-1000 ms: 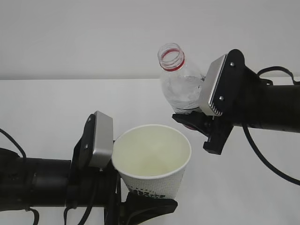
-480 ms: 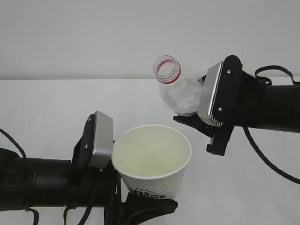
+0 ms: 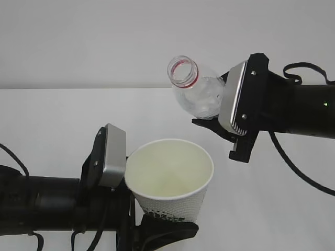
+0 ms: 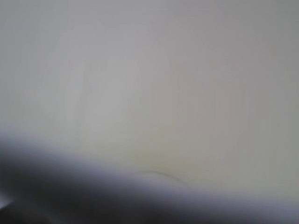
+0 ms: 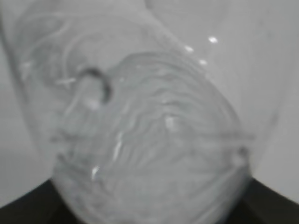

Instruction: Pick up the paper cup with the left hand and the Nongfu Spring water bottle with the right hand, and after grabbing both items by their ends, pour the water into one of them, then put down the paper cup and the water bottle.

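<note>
Up at the right of the exterior view, the right gripper point(image 3: 220, 128) is clamped around the lower body of the clear water bottle point(image 3: 196, 94); its lower finger shows plainly under the bottle, and part of the upper one behind it. The bottle's long axis slants up and to the left, with its open, red-ringed mouth at upper centre of the frame. No stream of water shows. The right wrist view is filled by the blurred bottle.

Down at lower centre, the left gripper point(image 3: 157, 227) pinches the base of the white paper cup point(image 3: 170, 180), which stands upright and open. The cup lies below and slightly left of the bottle's mouth, well apart. Pouring likely needs the bottle tipped further left and down. The left wrist view is a blur.
</note>
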You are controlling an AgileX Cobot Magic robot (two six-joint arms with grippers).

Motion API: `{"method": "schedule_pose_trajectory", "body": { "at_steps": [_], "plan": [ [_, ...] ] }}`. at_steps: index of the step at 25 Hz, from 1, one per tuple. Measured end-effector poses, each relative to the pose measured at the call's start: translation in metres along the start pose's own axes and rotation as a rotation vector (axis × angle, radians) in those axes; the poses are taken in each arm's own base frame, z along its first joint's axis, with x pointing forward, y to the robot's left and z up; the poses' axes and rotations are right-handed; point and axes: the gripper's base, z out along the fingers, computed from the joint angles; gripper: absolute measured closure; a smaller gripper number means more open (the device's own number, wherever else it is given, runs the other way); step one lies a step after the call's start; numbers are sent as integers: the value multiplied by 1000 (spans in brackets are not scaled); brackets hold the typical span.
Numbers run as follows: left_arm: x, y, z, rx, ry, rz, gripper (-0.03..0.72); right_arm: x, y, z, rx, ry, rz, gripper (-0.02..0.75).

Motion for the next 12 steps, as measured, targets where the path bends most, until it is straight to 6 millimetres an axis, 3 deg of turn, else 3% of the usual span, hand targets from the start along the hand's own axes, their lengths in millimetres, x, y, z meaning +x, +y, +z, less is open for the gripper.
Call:
{"method": "schedule_pose_trajectory", "body": {
  "at_steps": [12],
  "plan": [
    [0,1,0,-7,-3,-4,171,0,-2,0,22,3,-95,261]
  ]
}}
